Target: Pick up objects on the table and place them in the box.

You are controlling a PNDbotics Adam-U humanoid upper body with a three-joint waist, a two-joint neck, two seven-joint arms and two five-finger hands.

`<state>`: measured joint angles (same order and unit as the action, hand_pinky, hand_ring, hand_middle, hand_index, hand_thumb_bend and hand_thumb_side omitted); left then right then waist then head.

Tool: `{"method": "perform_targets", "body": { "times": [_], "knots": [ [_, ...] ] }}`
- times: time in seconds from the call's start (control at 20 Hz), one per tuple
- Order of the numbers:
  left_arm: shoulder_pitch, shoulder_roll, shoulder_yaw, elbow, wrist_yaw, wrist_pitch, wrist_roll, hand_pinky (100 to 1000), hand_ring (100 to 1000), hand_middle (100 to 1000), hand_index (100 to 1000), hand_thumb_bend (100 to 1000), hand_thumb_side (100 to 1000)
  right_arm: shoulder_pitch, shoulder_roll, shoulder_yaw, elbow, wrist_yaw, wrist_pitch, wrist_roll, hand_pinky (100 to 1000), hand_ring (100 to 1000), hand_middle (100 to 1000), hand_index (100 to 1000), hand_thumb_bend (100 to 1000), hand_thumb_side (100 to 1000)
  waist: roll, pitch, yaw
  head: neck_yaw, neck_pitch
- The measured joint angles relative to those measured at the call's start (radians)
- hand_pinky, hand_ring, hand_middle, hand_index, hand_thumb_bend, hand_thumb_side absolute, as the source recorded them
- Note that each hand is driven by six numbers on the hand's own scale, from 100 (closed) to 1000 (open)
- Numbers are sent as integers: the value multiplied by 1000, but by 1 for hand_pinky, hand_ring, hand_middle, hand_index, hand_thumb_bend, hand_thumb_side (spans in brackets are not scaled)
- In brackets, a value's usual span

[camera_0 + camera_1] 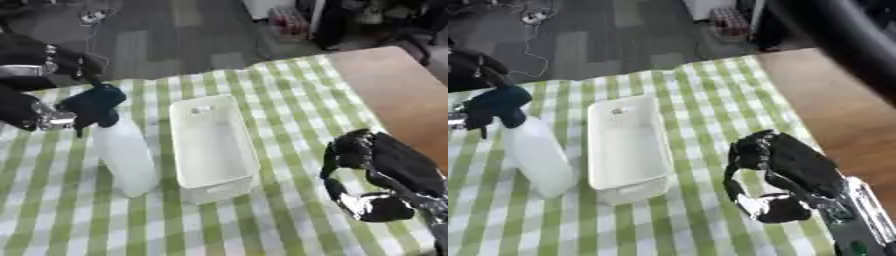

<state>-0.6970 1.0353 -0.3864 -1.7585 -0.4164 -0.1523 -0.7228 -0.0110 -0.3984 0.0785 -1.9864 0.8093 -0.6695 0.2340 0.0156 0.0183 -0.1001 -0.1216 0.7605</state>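
Right hand (372,172) hovers empty; left hand (52,112) grips spray bottle (122,150) beside box (210,145).

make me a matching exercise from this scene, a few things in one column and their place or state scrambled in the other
Things:
1. spray bottle
2. white box
3. left hand
4. right hand

Places or states:
A. curled, holding nothing, at the lower right
B. empty, in the middle of the checked cloth
C. upright just left of the box
D. around the bottle's dark top

Pairs: 1-C, 2-B, 3-D, 4-A
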Motion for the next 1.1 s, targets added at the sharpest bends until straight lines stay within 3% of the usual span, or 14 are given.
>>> {"method": "perform_targets", "body": {
  "times": [1.1],
  "knots": [
    [11, -8, -17, 58, -62, -40, -16, 887, 845, 931, 897, 289, 1000, -43, -9, -5, 0, -55, -13, 46, 387, 440, 472, 552, 100, 871, 8, 8, -28, 34, 9]
  ]
}}
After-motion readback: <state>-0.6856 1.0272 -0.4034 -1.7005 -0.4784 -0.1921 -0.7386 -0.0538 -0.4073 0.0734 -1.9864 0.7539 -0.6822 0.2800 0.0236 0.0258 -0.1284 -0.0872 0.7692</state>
